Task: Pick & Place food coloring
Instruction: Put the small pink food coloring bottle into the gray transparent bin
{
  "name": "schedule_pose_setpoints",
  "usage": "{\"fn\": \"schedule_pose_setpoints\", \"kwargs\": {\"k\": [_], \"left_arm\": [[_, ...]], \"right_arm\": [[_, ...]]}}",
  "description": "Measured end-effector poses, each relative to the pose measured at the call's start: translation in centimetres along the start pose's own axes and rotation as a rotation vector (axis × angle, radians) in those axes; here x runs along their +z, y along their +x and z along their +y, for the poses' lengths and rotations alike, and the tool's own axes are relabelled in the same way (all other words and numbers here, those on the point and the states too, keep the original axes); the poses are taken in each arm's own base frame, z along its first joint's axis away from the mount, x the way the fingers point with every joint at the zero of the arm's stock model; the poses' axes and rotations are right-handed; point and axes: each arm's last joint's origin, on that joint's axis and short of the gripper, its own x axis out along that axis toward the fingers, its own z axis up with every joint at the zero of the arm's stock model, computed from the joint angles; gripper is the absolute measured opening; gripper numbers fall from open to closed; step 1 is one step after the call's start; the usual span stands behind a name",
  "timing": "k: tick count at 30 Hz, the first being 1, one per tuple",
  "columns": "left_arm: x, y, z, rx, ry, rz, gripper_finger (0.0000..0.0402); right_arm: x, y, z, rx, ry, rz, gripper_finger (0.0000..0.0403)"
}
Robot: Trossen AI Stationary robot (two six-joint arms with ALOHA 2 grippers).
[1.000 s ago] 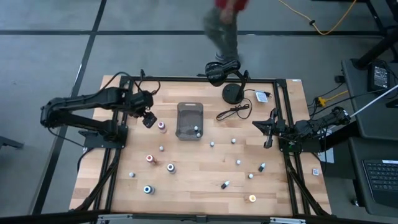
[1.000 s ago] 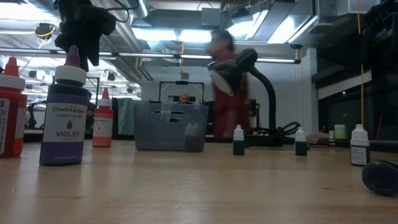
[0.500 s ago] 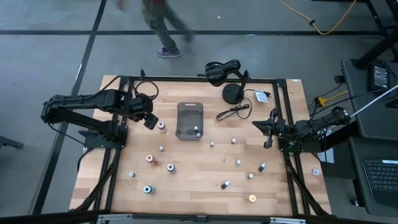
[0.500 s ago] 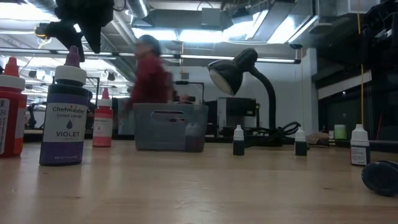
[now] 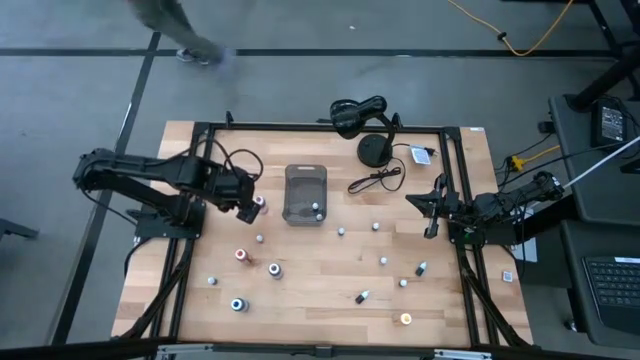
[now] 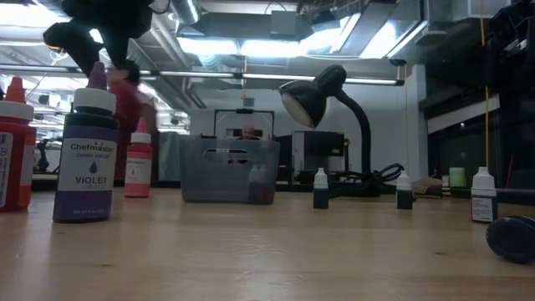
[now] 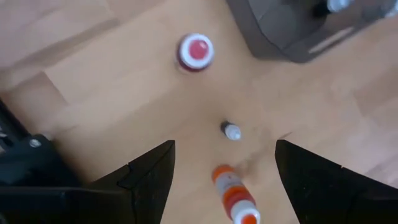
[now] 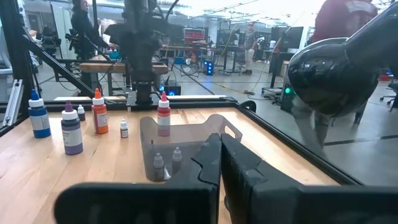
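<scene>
- Since the earlier frames, the left gripper [image 5: 247,207] has slid nearer; we now see it just beside the pink-capped bottle [image 5: 259,202], where before it sat a little farther back. The person behind the counter has walked off to the far left, and only a blur shows at the top of the high view.
- Its fingers [image 7: 149,177] are spread wide and empty, pointing down at the wooden counter [image 5: 320,270]. Between them in the left wrist view we see a tiny white-capped bottle [image 7: 231,131] and an orange-capped bottle [image 7: 235,196], with the pink-capped one farther ahead.
- The gray tray [image 5: 305,194] sits just right of that gripper, with two small bottles [image 5: 316,209] already in its near right corner.
- The remaining food coloring bottles are scattered over the near half of the counter, well apart from one another: a violet bottle [image 6: 89,155] stands closest to the low camera, a red-orange one [image 6: 138,161] behind it.
- The right gripper [image 5: 433,210] waits at the right edge of the counter, its fingers [image 8: 214,163] pressed together and holding nothing.
- A black desk lamp [image 5: 360,116] stands at the far edge, its cable trailing toward the tray.
</scene>
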Motion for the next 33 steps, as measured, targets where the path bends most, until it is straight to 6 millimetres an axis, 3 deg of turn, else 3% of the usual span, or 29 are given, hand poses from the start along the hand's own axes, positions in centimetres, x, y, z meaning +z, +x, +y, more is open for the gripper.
{"fn": "schedule_pose_setpoints", "kwargs": {"k": [17, 33], "left_arm": [[-4.2, -0.3, -2.0, -0.092, 0.182, 0.053, 0.0269], [-5.4, -0.5, -2.2, -0.103, 0.329, 0.051, 0.0269]], "right_arm": [[0.0, 0.0, 0.0, 0.0, 0.0, 0.0, 0.0015], [0.0, 0.0, 0.0, 0.0, 0.0, 0.0, 0.0015]]}}
